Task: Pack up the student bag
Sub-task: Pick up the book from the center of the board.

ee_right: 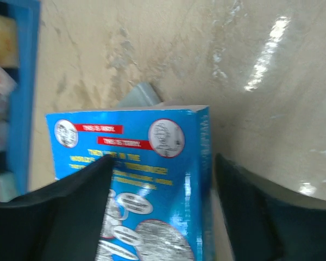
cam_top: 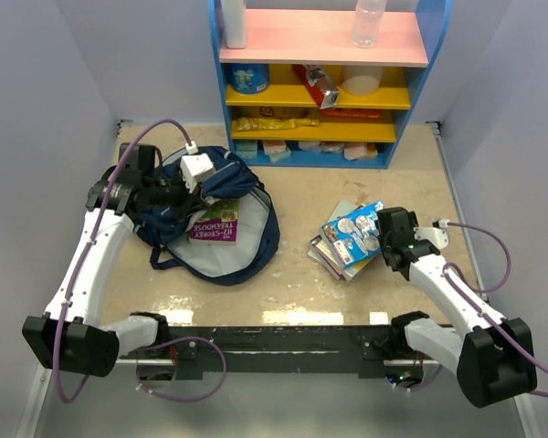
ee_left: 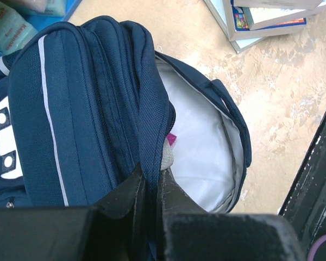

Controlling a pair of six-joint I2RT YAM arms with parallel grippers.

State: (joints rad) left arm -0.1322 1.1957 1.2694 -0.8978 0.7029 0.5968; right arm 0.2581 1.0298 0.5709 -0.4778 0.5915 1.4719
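Note:
The student bag (cam_top: pixel 215 219) is a navy backpack lying open at the left centre, with a purple and green book (cam_top: pixel 216 222) inside. My left gripper (cam_top: pixel 208 187) is shut on the bag's upper rim; in the left wrist view the jaws (ee_left: pixel 152 182) pinch the navy edge (ee_left: pixel 152 119) beside the white lining (ee_left: pixel 201 152). My right gripper (cam_top: pixel 382 239) is open at a stack of books (cam_top: pixel 342 251). In the right wrist view its jaws (ee_right: pixel 163 163) straddle the spine edge of the top blue book (ee_right: pixel 152 179), which also shows in the top view (cam_top: pixel 352 231).
A blue shelf unit (cam_top: pixel 324 82) with pink and yellow shelves stands at the back, holding boxes, packets and a bottle (cam_top: pixel 368 20). A black rail (cam_top: pixel 283 338) runs along the near table edge. Grey walls close in both sides.

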